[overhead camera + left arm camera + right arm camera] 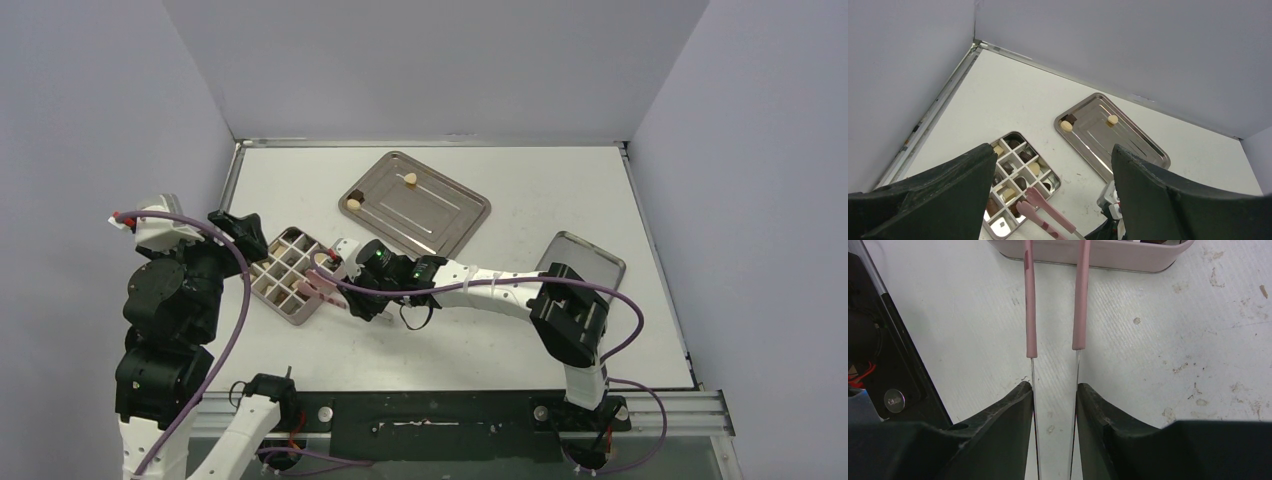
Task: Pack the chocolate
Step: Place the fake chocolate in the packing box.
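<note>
The right gripper (1053, 390) is closed narrow on the bare metal shanks of the pink tongs (1030, 300). The two sleeved arms run parallel and apart toward 12 o'clock in the wrist view, and their tips pass out of frame beyond the wall of the divided box (1098, 257). In the top view the tongs reach toward 9 o'clock from the gripper and end over the box's near-right cells; whether a piece sits between the tips cannot be told. The left gripper (238, 229), jaws wide and holding nothing, hangs at the box's 10 o'clock side. Chocolate (1018, 167) in dark, brown and cream fills many cells, though one near-corner cell shows bare. A few loose pieces (1066, 126) lie on the steel tray (1118, 145) at 1 o'clock from the box. The step in hand is judged to be setting a piece into a free cell. To do it well, centre the tips over one cell clear of the dividers and lower them just inside its walls. Then ease the squeeze slowly so the tongs open without flicking the piece.
</note>
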Controlling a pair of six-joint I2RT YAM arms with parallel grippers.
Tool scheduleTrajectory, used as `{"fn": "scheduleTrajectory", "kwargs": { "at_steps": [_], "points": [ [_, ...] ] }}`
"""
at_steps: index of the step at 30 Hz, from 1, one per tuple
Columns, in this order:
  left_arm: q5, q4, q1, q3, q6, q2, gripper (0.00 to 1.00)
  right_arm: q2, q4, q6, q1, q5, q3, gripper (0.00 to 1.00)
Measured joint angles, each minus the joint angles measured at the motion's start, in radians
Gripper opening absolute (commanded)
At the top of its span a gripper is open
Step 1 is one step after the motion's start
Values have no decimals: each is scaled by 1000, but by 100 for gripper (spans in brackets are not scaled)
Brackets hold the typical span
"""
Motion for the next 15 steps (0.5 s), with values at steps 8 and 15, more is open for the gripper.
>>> {"fn": "scheduleTrajectory", "kwargs": {
  "at_steps": [8,15],
  "points": [
    [0,9,0,-30,0,0,82,-10,-3,0,0,9,0,35],
    [5,16,0,-93,-1,-5,82,-83,-1,1,-15,14,0,32]
  ]
}}
